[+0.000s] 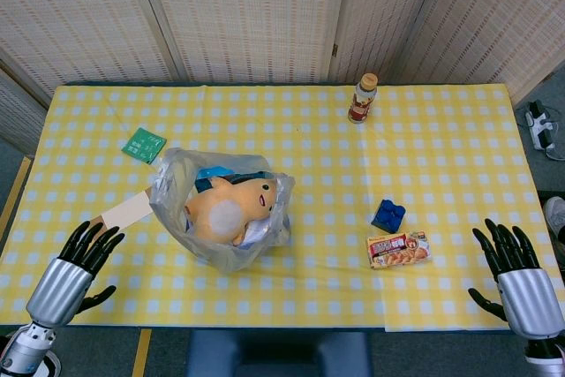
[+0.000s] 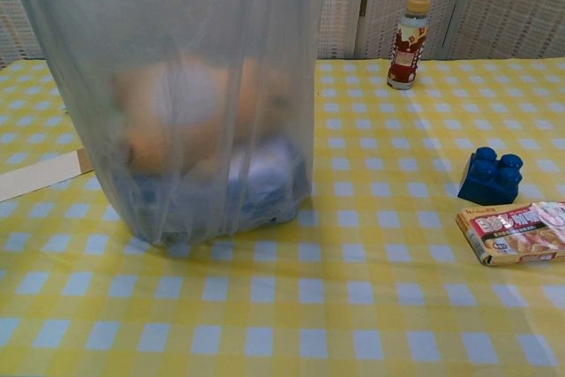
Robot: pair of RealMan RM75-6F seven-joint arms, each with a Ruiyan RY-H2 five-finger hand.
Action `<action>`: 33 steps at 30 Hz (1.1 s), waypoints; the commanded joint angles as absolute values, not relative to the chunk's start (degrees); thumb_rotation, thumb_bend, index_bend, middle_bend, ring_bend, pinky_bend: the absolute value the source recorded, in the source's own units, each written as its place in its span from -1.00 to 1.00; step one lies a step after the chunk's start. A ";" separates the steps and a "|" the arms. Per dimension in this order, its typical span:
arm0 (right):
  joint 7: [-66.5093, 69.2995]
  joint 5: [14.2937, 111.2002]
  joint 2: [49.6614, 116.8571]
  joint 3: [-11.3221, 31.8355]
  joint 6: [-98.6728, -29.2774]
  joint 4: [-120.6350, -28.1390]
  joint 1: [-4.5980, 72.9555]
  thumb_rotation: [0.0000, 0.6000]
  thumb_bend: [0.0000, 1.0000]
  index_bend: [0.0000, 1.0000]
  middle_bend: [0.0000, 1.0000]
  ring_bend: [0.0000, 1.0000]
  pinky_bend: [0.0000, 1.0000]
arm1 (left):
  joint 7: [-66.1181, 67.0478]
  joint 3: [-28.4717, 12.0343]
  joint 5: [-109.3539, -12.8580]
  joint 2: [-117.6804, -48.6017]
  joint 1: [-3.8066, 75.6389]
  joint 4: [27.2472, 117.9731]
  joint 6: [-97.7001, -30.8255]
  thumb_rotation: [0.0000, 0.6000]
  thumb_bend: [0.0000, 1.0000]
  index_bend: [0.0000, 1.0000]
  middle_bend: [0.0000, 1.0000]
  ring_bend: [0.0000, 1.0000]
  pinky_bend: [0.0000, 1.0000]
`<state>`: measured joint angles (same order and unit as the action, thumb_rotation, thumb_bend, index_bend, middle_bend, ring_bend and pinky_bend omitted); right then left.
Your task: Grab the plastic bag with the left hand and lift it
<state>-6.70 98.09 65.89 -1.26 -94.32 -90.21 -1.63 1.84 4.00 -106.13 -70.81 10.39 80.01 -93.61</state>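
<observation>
A translucent plastic bag (image 1: 221,209) stands on the yellow checked table (image 1: 441,147), left of centre, holding an orange plush toy (image 1: 228,207) and blue items. In the chest view the plastic bag (image 2: 181,94) fills the left half, upright. My left hand (image 1: 78,262) is at the table's near left edge, fingers spread, holding nothing, well to the left of the bag and apart from it. My right hand (image 1: 516,271) is at the near right edge, also spread and empty. Neither hand shows in the chest view.
A drink bottle (image 1: 363,99) stands at the back. A blue brick (image 1: 388,215) and a snack pack (image 1: 398,249) lie right of centre. A green packet (image 1: 144,144) and a tan card (image 1: 126,212) lie left of the bag.
</observation>
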 commanded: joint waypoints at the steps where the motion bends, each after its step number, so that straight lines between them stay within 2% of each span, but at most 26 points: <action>1: -6.54 98.37 65.90 -1.40 -94.52 -90.14 -1.75 1.00 -1.00 -1.00 -1.00 -1.00 -1.00 | -0.28 4.67 -106.88 -70.48 11.10 80.12 -92.85 1.00 -0.81 -0.77 -0.74 -0.93 -1.00; 4: -5.91 98.65 65.68 -1.73 -95.05 -89.85 -2.18 1.00 -1.00 -1.00 -1.00 -1.00 -1.00 | -5.53 5.00 -108.15 -70.38 12.34 80.14 -93.09 1.00 -0.81 -0.75 -0.74 -0.93 -1.00; 10: -5.39 99.37 65.51 -2.49 -95.08 -89.39 -2.56 1.00 -1.00 -1.00 -1.00 -1.00 -1.00 | -42.55 9.57 -112.39 -67.12 18.16 78.95 -94.51 1.00 -0.81 -0.73 -0.74 -0.95 -0.98; 20: -5.66 102.72 65.96 -4.62 -91.13 -89.96 -0.61 1.00 -1.00 -1.00 -1.00 -1.00 -1.00 | -82.43 13.42 -118.33 -60.13 29.58 77.39 -98.21 1.00 -0.82 -0.84 -0.89 -1.00 -1.00; 25: -2.28 104.32 64.38 -6.15 -88.80 -90.25 0.90 1.00 -1.00 -1.00 -1.00 -1.00 -1.00 | -94.01 13.14 -117.54 -59.83 32.94 75.32 -100.29 1.00 -0.82 -0.85 -0.91 -1.00 -1.00; 33: 3.35 106.37 63.96 -7.47 -88.34 -88.78 2.26 1.00 -1.00 -1.00 -1.00 -1.00 -1.00 | -102.55 11.81 -114.72 -58.87 38.27 75.20 -97.46 1.00 -0.82 -0.78 -0.92 -1.00 -1.00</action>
